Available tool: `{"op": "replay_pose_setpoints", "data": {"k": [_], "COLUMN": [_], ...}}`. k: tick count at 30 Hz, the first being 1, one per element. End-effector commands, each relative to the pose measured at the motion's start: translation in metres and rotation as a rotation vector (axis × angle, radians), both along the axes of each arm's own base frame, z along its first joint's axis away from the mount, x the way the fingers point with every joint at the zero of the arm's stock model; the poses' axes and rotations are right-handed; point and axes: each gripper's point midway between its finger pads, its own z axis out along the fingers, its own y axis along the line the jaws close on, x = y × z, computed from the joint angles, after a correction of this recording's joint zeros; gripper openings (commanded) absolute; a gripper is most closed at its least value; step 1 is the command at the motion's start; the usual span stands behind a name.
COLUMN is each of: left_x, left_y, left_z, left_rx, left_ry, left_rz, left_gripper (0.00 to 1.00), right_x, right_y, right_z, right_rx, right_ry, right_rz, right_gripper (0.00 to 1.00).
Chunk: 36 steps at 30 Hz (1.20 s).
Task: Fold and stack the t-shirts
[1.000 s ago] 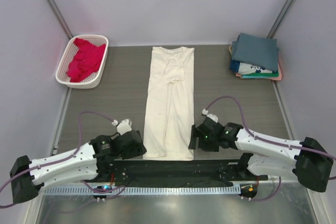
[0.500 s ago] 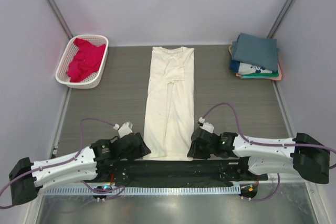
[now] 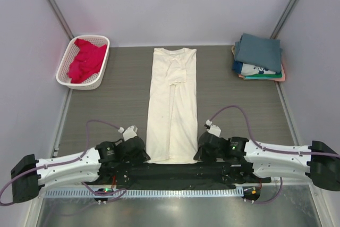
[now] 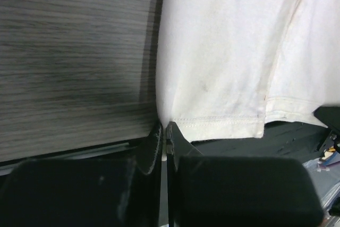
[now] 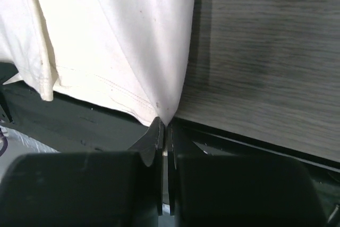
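top view / cream t-shirt (image 3: pixel 172 104): we see it flat on the table (image 3: pixel 106 110), folded into a long narrow strip. It lies mid-table, collar far, hem at the near edge over the black mount bar (image 3: pixel 175 171).
top view / left gripper (image 3: pixel 144 155): low, at the near-left hem corner.
top view / right gripper (image 3: pixel 200 155): low, at the near-right hem corner.
top view / crimson-pink t-shirt (image 3: pixel 85 59): bunched in the white basket (image 3: pixel 101 81), far left.
top view / folded stack (image 3: pixel 258 57): far right. Slate-blue on top, with white printed, green and pink edges below.
top view / writing: dark-blue print on the white shirt, too small for us to read.
left wrist / fingers (image 4: pixel 151 150): clenched, with the stitched hem corner pinched at the tips. Wood grain to the left of the cloth.
right wrist / fingers (image 5: pixel 153 142): clenched on the opposite hem corner. Wood grain to the right.
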Motion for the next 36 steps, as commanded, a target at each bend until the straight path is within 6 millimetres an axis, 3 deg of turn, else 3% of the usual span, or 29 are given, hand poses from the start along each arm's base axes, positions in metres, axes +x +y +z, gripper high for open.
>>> {"op": "replay_pose_setpoints", "data": {"k": [1, 5, 8, 9, 10, 12, 14, 15, 18, 19, 22, 23, 25, 27, 30, 34, 35, 36], "left_x": [-0.002, -0.008, 0.000, 0.005, 0.011, 0.018, 0.028, 0.032, 0.045, 0.049, 0.072, 0.085, 0.102, 0.122, 0.156, 0.193, 0.208, 0.223], "left_y": [-0.020, -0.029, -0.032, -0.031, -0.036, -0.029, -0.026, -0.025, -0.024, -0.025, -0.019, -0.017, -0.020, -0.016, -0.014, -0.013, -0.012, -0.012], "left_z": [0.026, 0.049, 0.073, 0.077, 0.093, 0.101, 0.119, 0.122, 0.138, 0.139, 0.150, 0.152, 0.159, 0.156, 0.165, 0.158, 0.167, 0.164], "left_rx": [-0.058, -0.014, 0.019, 0.047, 0.043, 0.105, 0.144, 0.170, 0.204, 0.219, 0.255, 0.250, 0.236, 0.245, 0.277, 0.300, 0.287, 0.289], "left_ry": [-0.011, -0.030, -0.074, -0.099, -0.133, -0.160, -0.218, -0.232, -0.274, -0.276, -0.309, -0.299, -0.325, -0.307, -0.330, -0.303, -0.329, -0.320], "left_rz": [-0.024, -0.065, -0.082, -0.079, -0.083, -0.080, -0.074, -0.079, -0.084, -0.089, -0.081, -0.053, -0.069, -0.049, -0.051, -0.046, -0.040, -0.040], "left_gripper": [0.00, 0.00, 0.00, 0.00, 0.00, 0.00, 0.00, 0.00, 0.00, 0.00, 0.00, 0.00, 0.00, 0.00, 0.00, 0.00, 0.00, 0.00], "right_x": [-0.003, -0.005, 0.007, 0.014, 0.018, 0.035, 0.048, 0.058, 0.077, 0.092, 0.115, 0.130, 0.147, 0.168, 0.197, 0.230, 0.236, 0.251], "right_y": [-0.011, -0.016, -0.012, -0.007, -0.009, -0.009, -0.016, -0.016, -0.019, -0.027, -0.030, -0.040, -0.037, -0.041, -0.035, -0.036, -0.033, -0.034], "right_z": [0.010, 0.025, 0.049, 0.065, 0.071, 0.096, 0.103, 0.115, 0.129, 0.132, 0.144, 0.146, 0.151, 0.159, 0.151, 0.155, 0.148, 0.152], "right_rx": [-0.033, -0.047, -0.015, 0.006, -0.011, -0.025, -0.101, -0.099, -0.140, -0.157, -0.179, -0.193, -0.203, -0.213, -0.240, -0.228, -0.230, -0.230], "right_ry": [-0.021, -0.058, -0.127, -0.164, -0.186, -0.275, -0.330, -0.349, -0.381, -0.383, -0.404, -0.406, -0.415, -0.422, -0.403, -0.408, -0.388, -0.399], "right_rz": [-0.025, -0.031, -0.046, -0.053, -0.056, -0.075, -0.074, -0.101, -0.081, -0.120, -0.098, -0.133, -0.103, -0.128, -0.108, -0.116, -0.105, -0.103], "right_gripper": [0.01, 0.01, 0.01, 0.01, 0.01, 0.01, 0.01, 0.01, 0.01, 0.01, 0.01, 0.01, 0.01, 0.01, 0.01, 0.01, 0.01, 0.01]}}
